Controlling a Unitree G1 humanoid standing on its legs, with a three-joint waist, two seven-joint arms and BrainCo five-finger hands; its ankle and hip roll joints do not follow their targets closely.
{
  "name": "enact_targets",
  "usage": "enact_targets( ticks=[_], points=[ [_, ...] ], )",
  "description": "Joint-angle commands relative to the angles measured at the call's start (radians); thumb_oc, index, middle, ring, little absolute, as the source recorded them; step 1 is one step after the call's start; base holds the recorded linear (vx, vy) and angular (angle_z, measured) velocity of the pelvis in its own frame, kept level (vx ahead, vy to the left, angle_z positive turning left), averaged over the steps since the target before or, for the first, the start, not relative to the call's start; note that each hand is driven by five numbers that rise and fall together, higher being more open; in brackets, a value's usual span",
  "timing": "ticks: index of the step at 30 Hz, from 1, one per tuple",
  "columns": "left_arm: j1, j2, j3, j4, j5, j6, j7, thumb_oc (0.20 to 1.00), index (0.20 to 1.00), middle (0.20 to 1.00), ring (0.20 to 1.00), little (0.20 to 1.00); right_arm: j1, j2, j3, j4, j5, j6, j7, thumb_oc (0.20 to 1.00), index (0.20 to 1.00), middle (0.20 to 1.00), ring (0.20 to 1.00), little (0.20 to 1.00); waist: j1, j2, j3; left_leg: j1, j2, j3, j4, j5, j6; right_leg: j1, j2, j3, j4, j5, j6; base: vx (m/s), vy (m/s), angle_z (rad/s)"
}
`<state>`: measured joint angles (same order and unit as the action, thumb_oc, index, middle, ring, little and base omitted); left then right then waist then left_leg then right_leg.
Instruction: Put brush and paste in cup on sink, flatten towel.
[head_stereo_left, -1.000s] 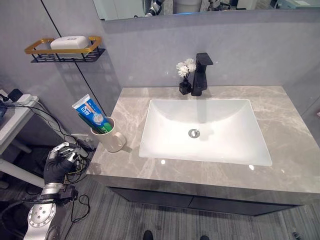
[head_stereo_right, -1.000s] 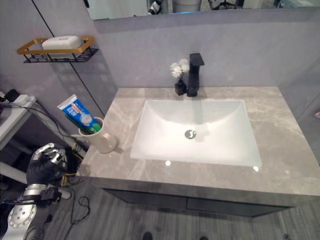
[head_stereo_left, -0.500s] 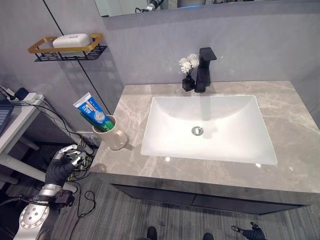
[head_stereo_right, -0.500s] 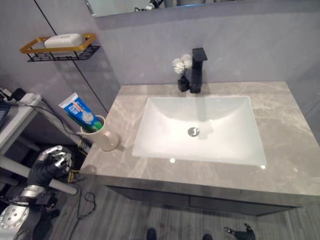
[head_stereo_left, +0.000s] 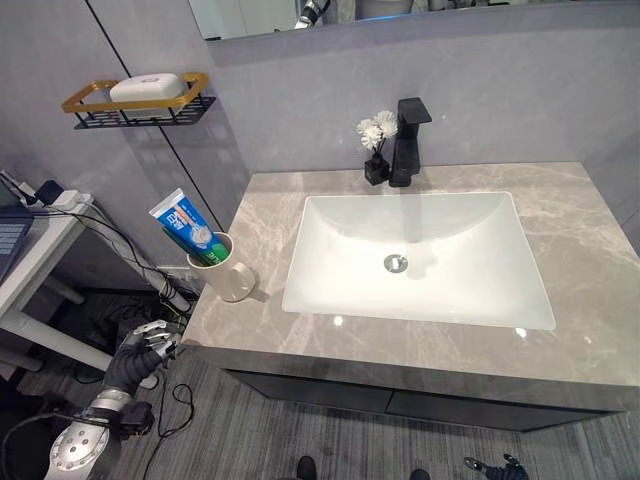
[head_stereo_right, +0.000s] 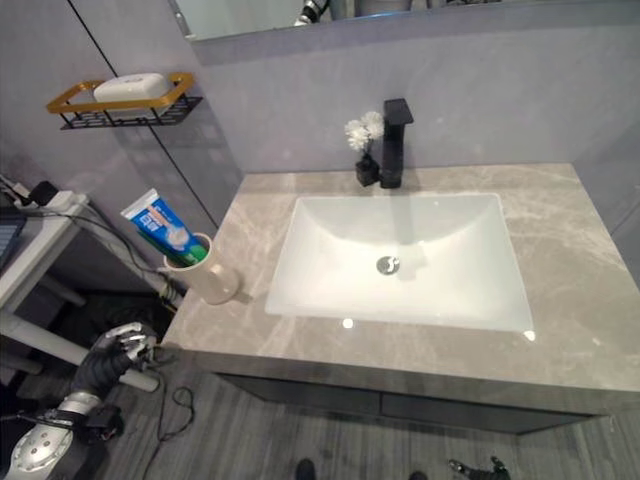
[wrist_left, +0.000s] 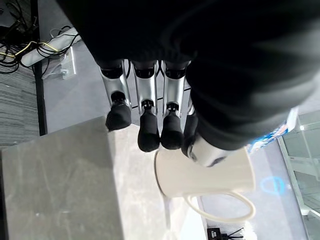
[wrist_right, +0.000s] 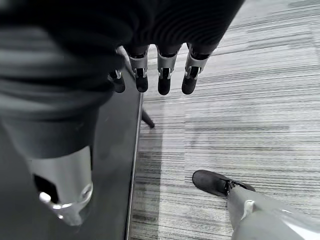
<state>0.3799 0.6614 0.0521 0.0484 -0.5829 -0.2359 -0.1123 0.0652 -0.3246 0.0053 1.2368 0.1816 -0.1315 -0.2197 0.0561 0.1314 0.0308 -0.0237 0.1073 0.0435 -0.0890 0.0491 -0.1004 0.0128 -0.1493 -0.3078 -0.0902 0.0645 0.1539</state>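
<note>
A cream cup (head_stereo_left: 226, 275) with a handle stands at the left edge of the grey marble counter (head_stereo_left: 590, 250). A blue toothpaste tube (head_stereo_left: 187, 225) leans out of it, up and to the left. My left hand (head_stereo_left: 138, 357) hangs low beside the counter, below and left of the cup. Its fingers (wrist_left: 145, 115) are relaxed and hold nothing, and the cup (wrist_left: 200, 175) shows just past them in the left wrist view. My right hand (head_stereo_left: 492, 466) is down near the floor in front of the cabinet, with empty, straight fingers (wrist_right: 162, 75).
A white basin (head_stereo_left: 450, 270) fills the middle of the counter. A black faucet (head_stereo_left: 408, 140) and a small vase of white flowers (head_stereo_left: 375, 135) stand behind it. A gold-rimmed wall shelf (head_stereo_left: 135, 100) holds a soap bar (head_stereo_left: 147, 88). A white side table (head_stereo_left: 30, 260) with cables stands at the left.
My left hand has dropped from beside the cup towards the floor. The camera has shifted a little. My right hand has come into view at the bottom edge.
</note>
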Motion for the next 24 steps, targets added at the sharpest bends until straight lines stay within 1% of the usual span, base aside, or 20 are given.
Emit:
enact_targets(
  ticks=[1, 5, 8, 15, 24],
  points=[
    [-0.06, 0.035, 0.0, 0.013, 0.013, -0.03, 0.005, 0.2, 0.2, 0.2, 0.2, 0.2, -0.047, 0.018, 0.013, 0.004, 0.01, -0.005, -0.016, 1.0, 1.0, 1.0, 1.0, 1.0, -0.012, -0.043, 0.0, -0.085, 0.029, -0.012, 0.002, 0.07, -0.02, 0.017, -0.043, 0.073, 0.003, 0.018, 0.02, 0.0, 0.0, 0.0],
    [-0.087, 0.049, -0.017, 0.022, 0.021, -0.031, 0.003, 0.2, 0.2, 0.2, 0.2, 0.2, -0.053, 0.017, 0.036, 0.0, -0.01, -0.001, -0.012, 1.0, 1.0, 1.0, 1.0, 1.0, -0.019, -0.043, 0.002, -0.086, 0.03, -0.008, 0.002, 0.07, -0.021, 0.015, -0.044, 0.073, 0.003, 0.019, 0.021, 0.01, 0.0, 0.0],
    [-0.115, 0.06, -0.032, 0.024, 0.031, -0.033, 0.004, 0.2, 0.2, 0.2, 0.2, 0.2, -0.053, 0.017, 0.099, -0.039, -0.069, 0.001, 0.0, 1.0, 1.0, 1.0, 1.0, 1.0, -0.025, -0.047, 0.004, -0.087, 0.031, -0.005, 0.002, 0.068, -0.023, 0.014, -0.043, 0.074, 0.003, 0.021, 0.022, 0.01, -0.002, 0.0],
    [-0.136, 0.063, -0.042, 0.027, 0.04, -0.037, 0.012, 0.2, 0.2, 0.2, 0.2, 0.2, -0.045, 0.008, 0.167, -0.085, -0.144, 0.004, 0.015, 1.0, 1.0, 1.0, 1.0, 1.0, -0.033, -0.048, 0.012, -0.089, 0.029, -0.004, 0.002, 0.068, -0.022, 0.013, -0.042, 0.074, 0.003, 0.021, 0.021, 0.01, 0.001, -0.03],
    [-0.145, 0.046, -0.024, 0.028, 0.06, -0.042, 0.04, 0.2, 0.2, 0.2, 0.2, 0.2, -0.037, 0.005, 0.156, -0.083, -0.141, 0.004, 0.008, 1.0, 1.0, 1.0, 1.0, 1.0, -0.038, -0.05, 0.021, -0.098, 0.029, 0.007, 0.002, 0.066, -0.022, -0.005, -0.046, 0.081, 0.003, 0.022, 0.024, 0.01, 0.003, -0.03]
  ],
)
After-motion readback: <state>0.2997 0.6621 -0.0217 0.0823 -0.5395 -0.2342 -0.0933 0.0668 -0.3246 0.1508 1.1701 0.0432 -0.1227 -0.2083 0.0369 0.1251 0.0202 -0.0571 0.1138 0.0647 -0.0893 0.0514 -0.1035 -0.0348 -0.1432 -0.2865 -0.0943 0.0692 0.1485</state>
